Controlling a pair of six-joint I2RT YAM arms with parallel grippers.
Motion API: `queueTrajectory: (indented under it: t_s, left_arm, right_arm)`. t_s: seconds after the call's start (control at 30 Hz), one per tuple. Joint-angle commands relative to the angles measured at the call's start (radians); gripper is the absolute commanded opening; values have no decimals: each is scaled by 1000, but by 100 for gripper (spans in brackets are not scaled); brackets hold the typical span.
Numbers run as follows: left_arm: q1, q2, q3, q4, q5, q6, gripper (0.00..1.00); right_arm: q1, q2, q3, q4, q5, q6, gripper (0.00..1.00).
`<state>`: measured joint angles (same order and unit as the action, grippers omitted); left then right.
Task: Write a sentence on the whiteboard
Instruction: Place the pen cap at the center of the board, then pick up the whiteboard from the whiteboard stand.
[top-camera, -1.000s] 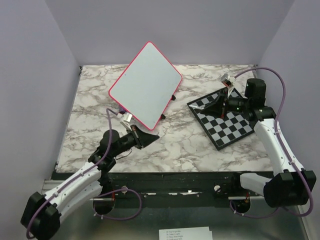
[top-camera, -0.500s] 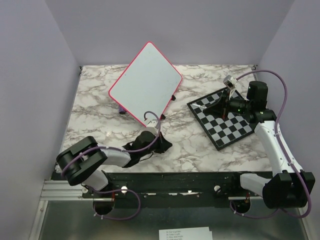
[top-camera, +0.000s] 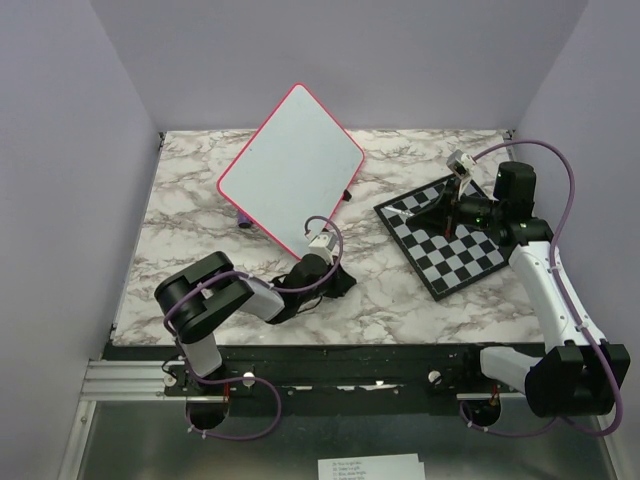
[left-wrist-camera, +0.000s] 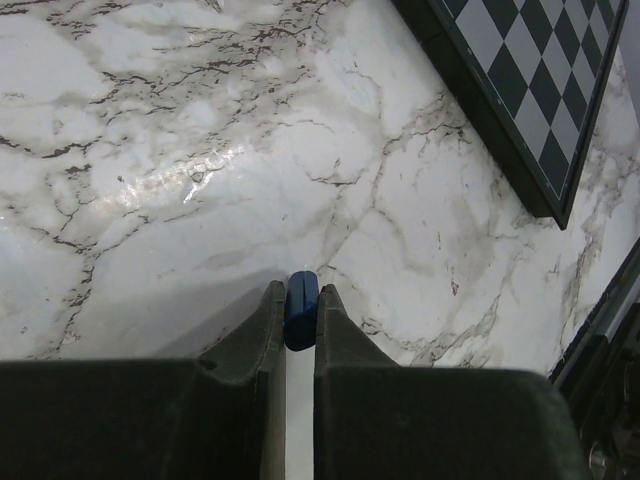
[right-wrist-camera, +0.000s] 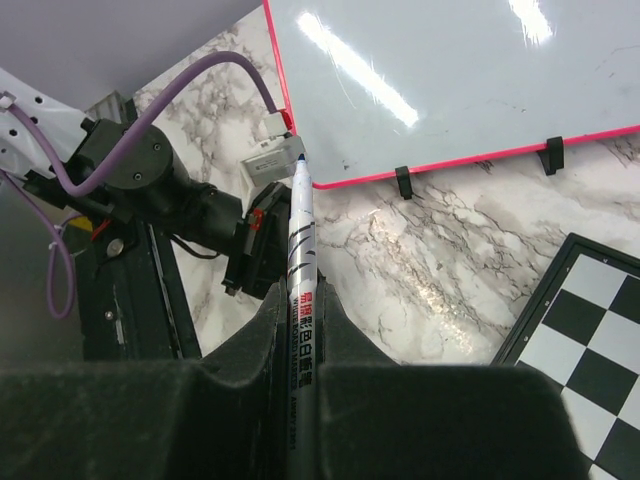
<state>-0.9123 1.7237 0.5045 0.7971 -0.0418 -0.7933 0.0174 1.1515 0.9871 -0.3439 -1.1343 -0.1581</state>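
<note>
Lavender walls close in a marble tabletop (top-camera: 190, 230). The whiteboard (top-camera: 290, 170) stands tilted at the rear, left of centre, with a black-and-white chessboard (top-camera: 455, 250) lying well apart to its right. A small dark purple thing (top-camera: 243, 220), too small to identify, sits just beside the whiteboard's lower left edge. A printed sheet (top-camera: 370, 467) lies below the arm bases.

The left arm is folded low, its left gripper (top-camera: 340, 282) near the front middle of the tabletop, between whiteboard and chessboard. The right gripper (top-camera: 440, 203) hangs over the chessboard's left corner.

A second ago the left arm stretched out from the left with its gripper just by the whiteboard's near corner. It has since swung right and doubled back on itself. The right arm shifted a little to the right in the first half second, then held. Whiteboard and chessboard have not moved.

Only the left wrist view shows the left gripper (left-wrist-camera: 300, 295) closed on a small blue piece (left-wrist-camera: 301, 312), above bare marble (left-wrist-camera: 200, 150) with the chessboard's edge (left-wrist-camera: 540, 90) at upper right. The right wrist view shows the right gripper (right-wrist-camera: 300, 300) clamped on a white marker (right-wrist-camera: 301, 260), tip pointing up. Beyond it are the whiteboard's pink rim (right-wrist-camera: 450, 90), two black feet (right-wrist-camera: 403, 182) and the folded left arm (right-wrist-camera: 150, 170).
</note>
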Motion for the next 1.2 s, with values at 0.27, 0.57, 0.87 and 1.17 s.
queueTrajectory:
  t_s: [0.27, 0.57, 0.87, 1.17]
  left_arm:
    - [-7, -44, 25, -108, -67, -4, 39]
    - [-5, -333, -29, -252, -82, 72, 66]
    - [188, -939, -58, -637, -115, 204, 99]
    - [751, -1086, -6, -744, 299, 85, 99]
  right_arm:
    - [-13, 4, -8, 0, -16, -31, 0]
    - [-13, 1, -7, -9, -21, -46, 0]
    - [-14, 7, 2, -38, -27, -81, 1]
    - [-13, 11, 12, -52, -64, -83, 1]
